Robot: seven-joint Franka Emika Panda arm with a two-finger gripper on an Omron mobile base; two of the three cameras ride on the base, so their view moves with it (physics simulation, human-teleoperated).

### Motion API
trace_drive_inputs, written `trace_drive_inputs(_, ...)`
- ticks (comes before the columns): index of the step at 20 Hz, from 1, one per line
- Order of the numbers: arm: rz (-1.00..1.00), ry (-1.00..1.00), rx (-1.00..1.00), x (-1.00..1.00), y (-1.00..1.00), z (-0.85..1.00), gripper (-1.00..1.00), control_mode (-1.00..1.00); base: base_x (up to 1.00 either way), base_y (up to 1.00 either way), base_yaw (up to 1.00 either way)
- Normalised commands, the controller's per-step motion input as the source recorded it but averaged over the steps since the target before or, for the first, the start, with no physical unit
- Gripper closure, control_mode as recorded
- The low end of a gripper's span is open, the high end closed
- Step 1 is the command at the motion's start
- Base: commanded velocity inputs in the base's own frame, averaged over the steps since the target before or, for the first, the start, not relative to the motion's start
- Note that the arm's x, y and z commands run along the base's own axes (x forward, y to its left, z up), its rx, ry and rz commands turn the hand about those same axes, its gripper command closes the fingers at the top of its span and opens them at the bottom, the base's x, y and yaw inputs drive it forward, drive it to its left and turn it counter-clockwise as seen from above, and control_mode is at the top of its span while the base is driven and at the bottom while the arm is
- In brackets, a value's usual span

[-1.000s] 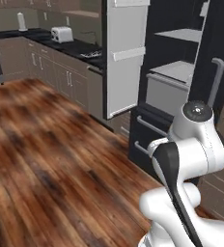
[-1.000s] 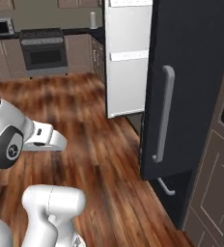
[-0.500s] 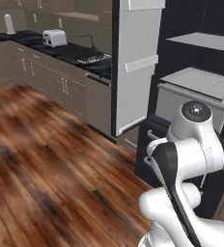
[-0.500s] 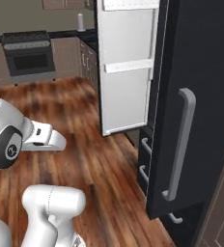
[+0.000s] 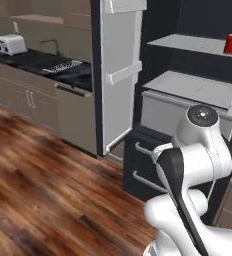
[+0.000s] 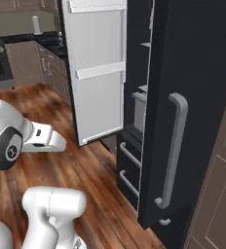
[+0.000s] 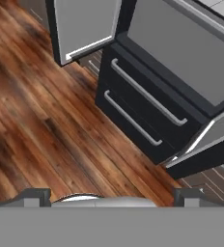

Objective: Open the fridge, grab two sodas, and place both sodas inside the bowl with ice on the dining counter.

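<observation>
Fridge: tall, dark charcoal, standing with both doors swung open; pale grey shelves show inside in the left base view.
Left fridge door: open wide, its pale inner lining with moulded rails facing the room; its lower edge hangs above the wood floor, next to the kitchen counter.
Right fridge door: dark outer face turned toward the right base view, carrying a long grey bar handle.
Wood floor: brown planks, running up to the foot of the fridge.
Kitchen counter: dark top over beige cabinets, left of the fridge, set with a sink.
Robot arm: white with dark joints, folded low in front of the fridge drawers.
Lower drawers: two, stacked, dark, each with a grey horizontal handle; both closed, seen from above in the hand view.
Crisper bin: pale grey, under the lower shelf, above the drawers.
Gripper: pointing down over the floor in front of the drawers; jaws spread to full width, nothing between them.
Toaster: white, on the far left of the kitchen counter.
Red soda can: upright on the upper fridge shelf, toward its right end, well apart from the gripper.
</observation>
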Motion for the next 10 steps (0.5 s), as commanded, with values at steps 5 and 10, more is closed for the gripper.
trace_drive_inputs(5,0.0,0.0,0.0,0.0,0.0,0.0,-1.0,1.0,0.18,0.15,-0.53)
trace_drive_inputs(10,0.0,0.0,0.0,0.0,0.0,0.0,-1.0,1.0,0.23,0.28,-0.46)
